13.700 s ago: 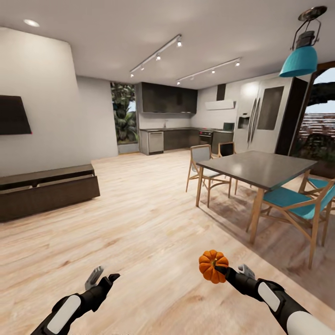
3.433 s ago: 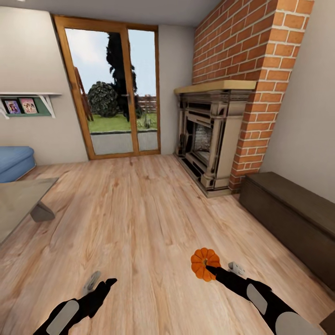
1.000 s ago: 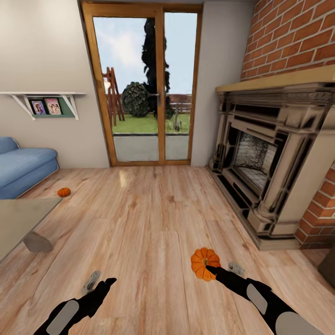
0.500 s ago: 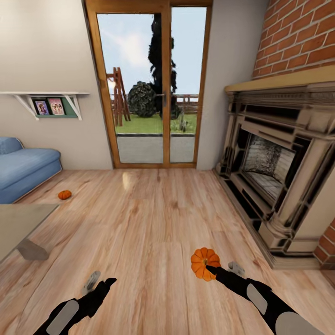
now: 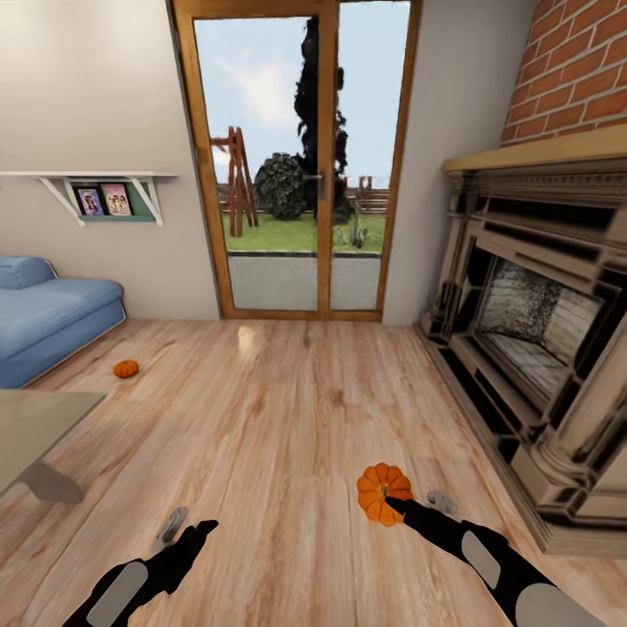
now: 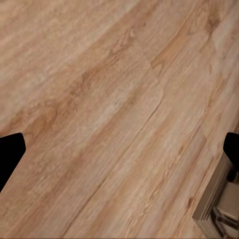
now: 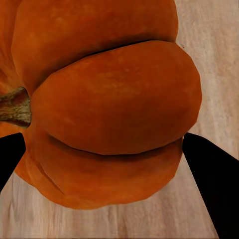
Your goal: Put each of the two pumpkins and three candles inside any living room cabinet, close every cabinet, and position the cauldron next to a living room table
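From the head camera, the right gripper (image 5: 394, 503) clamps a pumpkin (image 5: 380, 492) above the floor (image 5: 287, 435), while a second pumpkin (image 5: 125, 369) lies near the sofa (image 5: 43, 313). The left wrist camera shows the left gripper's fingertips (image 6: 10, 154) spread wide, seemingly empty. In the right wrist camera the pumpkin (image 7: 109, 104) sits between the black fingers (image 7: 209, 169).

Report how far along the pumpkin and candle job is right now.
Done: nothing visibly stowed. In hand: one pumpkin is clamped in the right gripper; the left gripper is open over bare floor. Left: the second pumpkin lies on the floor near the blue sofa, to be stowed too.
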Controlling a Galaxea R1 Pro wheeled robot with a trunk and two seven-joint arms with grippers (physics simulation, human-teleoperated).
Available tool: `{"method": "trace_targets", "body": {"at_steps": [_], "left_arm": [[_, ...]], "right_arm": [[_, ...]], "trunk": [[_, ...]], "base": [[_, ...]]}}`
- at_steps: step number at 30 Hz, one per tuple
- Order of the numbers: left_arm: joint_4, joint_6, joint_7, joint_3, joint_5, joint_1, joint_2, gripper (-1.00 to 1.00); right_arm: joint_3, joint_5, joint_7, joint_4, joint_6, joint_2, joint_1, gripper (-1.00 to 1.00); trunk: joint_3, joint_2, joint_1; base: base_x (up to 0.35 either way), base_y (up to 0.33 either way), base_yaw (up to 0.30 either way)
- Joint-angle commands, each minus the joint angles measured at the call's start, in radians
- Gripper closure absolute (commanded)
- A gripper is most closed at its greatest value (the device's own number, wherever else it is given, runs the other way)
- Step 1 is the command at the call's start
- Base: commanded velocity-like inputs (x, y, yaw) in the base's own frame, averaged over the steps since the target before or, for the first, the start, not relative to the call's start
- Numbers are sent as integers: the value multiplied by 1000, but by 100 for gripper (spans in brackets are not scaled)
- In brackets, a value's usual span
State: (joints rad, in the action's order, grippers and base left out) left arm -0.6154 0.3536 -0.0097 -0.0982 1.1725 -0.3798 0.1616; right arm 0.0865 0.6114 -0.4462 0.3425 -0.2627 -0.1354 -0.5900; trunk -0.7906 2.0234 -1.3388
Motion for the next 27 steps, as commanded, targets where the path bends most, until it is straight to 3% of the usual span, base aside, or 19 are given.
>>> {"method": "trace_targets", "body": {"at_steps": [1, 27], "left_arm": [[0, 1, -1, -4, 4, -1, 1, -100], [0, 1, -1, -4, 4, -1, 1, -100]], "right_arm": [[6, 14, 1, 2, -4, -1, -1, 100], [4, 14, -2, 1, -4, -1, -1, 100]], "trunk": [[-1, 0, 0], [-1, 0, 0]], "base": [[329, -77, 57], [328, -79, 109]]}}
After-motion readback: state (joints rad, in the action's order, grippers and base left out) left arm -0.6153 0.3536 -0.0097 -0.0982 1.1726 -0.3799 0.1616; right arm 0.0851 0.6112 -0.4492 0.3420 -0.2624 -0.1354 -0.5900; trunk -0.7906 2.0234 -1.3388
